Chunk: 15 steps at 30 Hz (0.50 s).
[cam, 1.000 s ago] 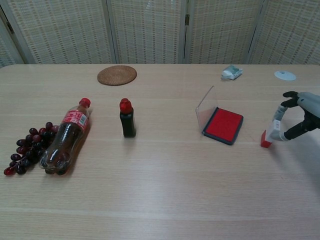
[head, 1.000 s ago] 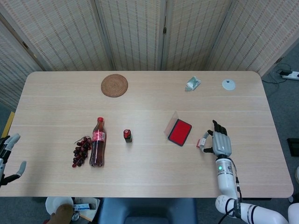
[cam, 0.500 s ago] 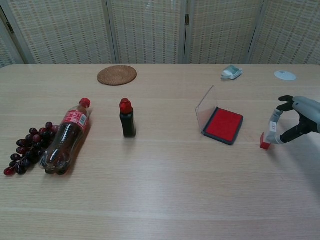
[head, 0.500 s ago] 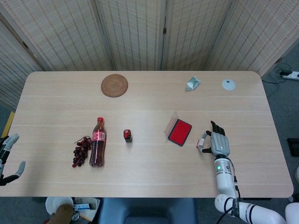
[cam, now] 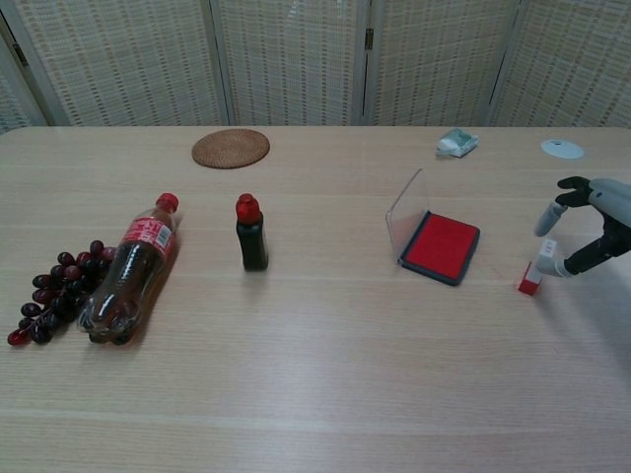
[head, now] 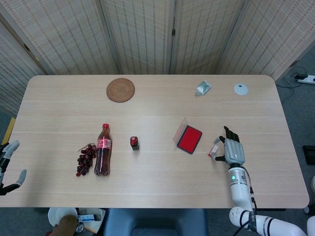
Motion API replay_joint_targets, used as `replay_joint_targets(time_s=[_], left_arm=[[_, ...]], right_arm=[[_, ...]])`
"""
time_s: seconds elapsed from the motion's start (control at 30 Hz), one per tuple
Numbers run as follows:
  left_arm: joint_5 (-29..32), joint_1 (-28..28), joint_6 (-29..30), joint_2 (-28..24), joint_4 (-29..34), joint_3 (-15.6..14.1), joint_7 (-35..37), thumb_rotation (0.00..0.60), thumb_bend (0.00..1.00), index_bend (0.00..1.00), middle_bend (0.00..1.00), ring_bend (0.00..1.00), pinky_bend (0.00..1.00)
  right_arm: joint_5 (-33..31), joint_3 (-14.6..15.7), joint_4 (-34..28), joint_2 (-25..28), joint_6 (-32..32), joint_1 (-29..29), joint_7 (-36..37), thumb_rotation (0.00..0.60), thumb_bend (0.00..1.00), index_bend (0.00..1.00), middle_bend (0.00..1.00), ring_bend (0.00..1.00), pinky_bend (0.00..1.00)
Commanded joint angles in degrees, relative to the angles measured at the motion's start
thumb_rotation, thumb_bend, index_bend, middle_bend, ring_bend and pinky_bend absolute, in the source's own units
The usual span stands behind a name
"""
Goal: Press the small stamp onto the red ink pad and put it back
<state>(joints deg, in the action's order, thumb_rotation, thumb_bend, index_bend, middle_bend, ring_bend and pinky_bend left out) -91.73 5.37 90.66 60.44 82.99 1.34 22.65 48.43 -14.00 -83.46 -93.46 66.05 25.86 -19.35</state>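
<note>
The small stamp (cam: pixel 533 273), white on top with a red base, stands slightly tilted on the table to the right of the red ink pad (cam: pixel 440 246), whose clear lid stands open. My right hand (cam: pixel 590 229) is just to the right of the stamp. Its forefinger is lifted clear of the stamp and its thumb tip sits beside the white top. In the head view the stamp (head: pixel 214 150) lies between the ink pad (head: pixel 189 139) and my right hand (head: pixel 234 151). My left hand (head: pixel 7 167) hangs off the table's near left edge, fingers apart and holding nothing.
A cola bottle (cam: pixel 133 266) lies beside dark grapes (cam: pixel 51 291) on the left. A small black bottle with a red cap (cam: pixel 250 234) stands mid-table. At the back are a woven coaster (cam: pixel 231 148), a crumpled packet (cam: pixel 456 142) and a white disc (cam: pixel 561 149).
My right hand had the stamp pinched and slightly raised; now the stamp rests on the table and the forefinger has lifted off it. The left hand has not moved.
</note>
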Motion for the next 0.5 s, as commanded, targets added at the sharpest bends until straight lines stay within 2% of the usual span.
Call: replay_joint_targets(time_s=[0.03, 0.13, 0.3, 0.4, 0.5], left_arm=[[0.02, -0.02, -0.01, -0.03, -0.06, 0.00, 0.12, 0.600, 0.43, 0.00, 0.00, 0.00, 0.00], [0.00, -0.05, 0.05, -0.05, -0.18, 0.01, 0.44, 0.600, 0.43, 0.00, 0.00, 0.00, 0.00], [0.26, -0.06, -0.17, -0.10, -0.44, 0.03, 0.80, 0.600, 0.43, 0.00, 0.00, 0.00, 0.00], [0.56, 0.02, -0.62, -0.15, -0.32, 0.04, 0.44, 0.600, 0.43, 0.00, 0.00, 0.00, 0.00], [0.95, 0.19, -1.33, -0.11, 0.03, 0.05, -0.72, 0.600, 0.43, 0.00, 0.00, 0.00, 0.00]], right_arm=[[0.30, 0.09, -0.33, 0.28, 0.03, -0.11, 0.12, 0.600, 0.20, 0.30, 0.00, 0.00, 0.00], [1.56, 0.30, -2.01, 1.45, 0.58, -0.65, 0.87, 0.600, 0.19, 0.20, 0.00, 0.00, 0.00], [5.50, 1.27, -7.17, 5.09, 3.44, -2.52, 2.02, 0.600, 0.19, 0.15, 0.00, 0.00, 0.00], [9.47, 3.77, -12.02, 9.23, 5.71, -4.42, 1.21, 0.600, 0.18, 0.15, 0.00, 0.00, 0.00], [15.45, 7.66, -17.38, 15.14, 7.72, -7.15, 1.98, 0.600, 0.18, 0.15, 0.00, 0.00, 0.00]])
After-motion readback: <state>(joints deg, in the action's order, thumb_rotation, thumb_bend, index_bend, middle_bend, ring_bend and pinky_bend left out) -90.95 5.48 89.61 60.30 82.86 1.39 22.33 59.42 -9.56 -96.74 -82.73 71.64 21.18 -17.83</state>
